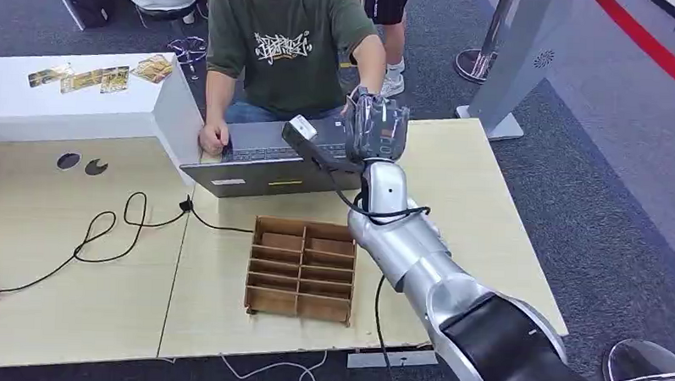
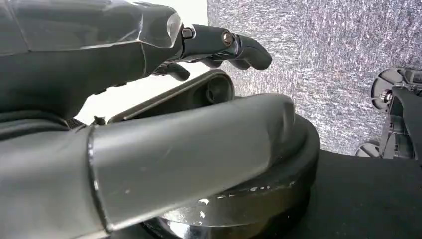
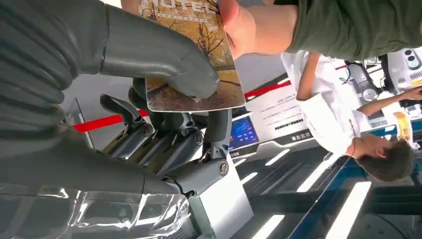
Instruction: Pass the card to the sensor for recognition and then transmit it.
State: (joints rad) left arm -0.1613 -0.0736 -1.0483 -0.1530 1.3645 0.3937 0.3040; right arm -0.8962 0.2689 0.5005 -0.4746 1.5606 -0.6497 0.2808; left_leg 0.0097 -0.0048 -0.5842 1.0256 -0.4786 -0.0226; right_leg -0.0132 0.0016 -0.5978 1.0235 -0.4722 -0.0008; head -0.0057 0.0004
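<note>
Glossy printed card (image 3: pixel 199 59); matt wooden organizer (image 1: pixel 301 269).

The card (image 3: pixel 191 59) shows cut-off letters, seemingly "HOTEL"; the person's shirt (image 1: pixel 281 46) print is illegible

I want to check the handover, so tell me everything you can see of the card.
The card is a flat, glossy rectangle with rounded corners, printed with an autumn scene of bare trees in yellow and brown, with pale lettering near one end. The right hand pinches it, thumb on the printed face and darker fingers behind. A person's hand holds its other end. In the head view it is raised above the laptop, mostly hidden behind the hand.
</note>
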